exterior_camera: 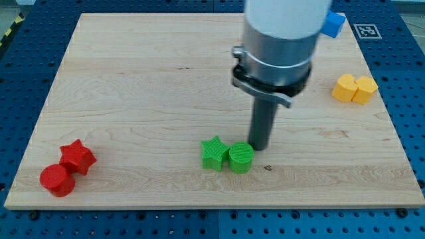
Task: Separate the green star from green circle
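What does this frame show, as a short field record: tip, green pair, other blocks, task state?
tip: my tip just above-right of the green circle, at or near its edge
green pair: green star touching the circle, on its left
red pair: red star and red circle, bottom left
yellow blocks: two, right edge
blue block: top right, partly hidden
task state: greens not yet separated

Green star (213,153), green circle (240,158); red pair (67,168); yellow pair (354,88); blue block (333,24).
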